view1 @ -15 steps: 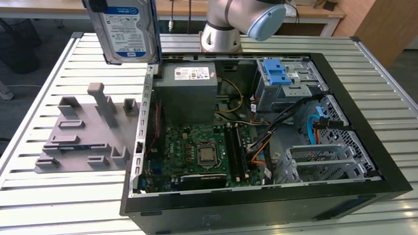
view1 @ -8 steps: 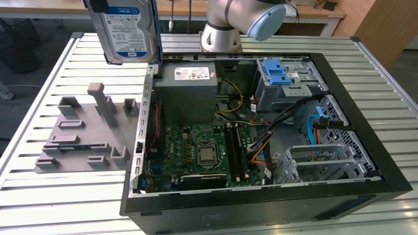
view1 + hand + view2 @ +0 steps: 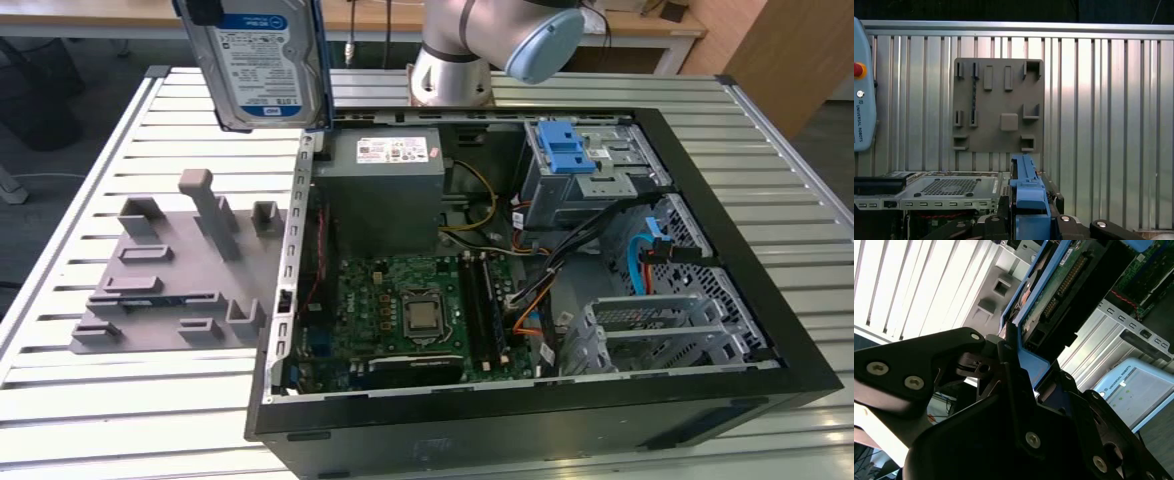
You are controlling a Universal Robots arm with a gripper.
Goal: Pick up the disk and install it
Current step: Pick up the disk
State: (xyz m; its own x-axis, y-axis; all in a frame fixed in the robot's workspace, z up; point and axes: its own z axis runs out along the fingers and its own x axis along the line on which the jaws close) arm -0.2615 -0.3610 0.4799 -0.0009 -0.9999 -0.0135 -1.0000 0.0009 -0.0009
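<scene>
Disk point(image 3: 260, 60) held aloft beside case point(image 3: 534, 435).
Pincer point(image 3: 1026, 357) clamped its blue rails, upright above bench point(image 3: 120, 425), likely to clear the case wall.

Exterior view angled down on computer case point(image 3: 534, 425), both wrist views facing down, all 3 share grey fixture plate point(image 3: 995, 104)

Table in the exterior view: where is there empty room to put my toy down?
The table has bare slats between the grey plate and the near edge, and at the far corner on the exterior view's right, beside the computer case. Inside the case it is crowded with a circuit board and cables.
</scene>
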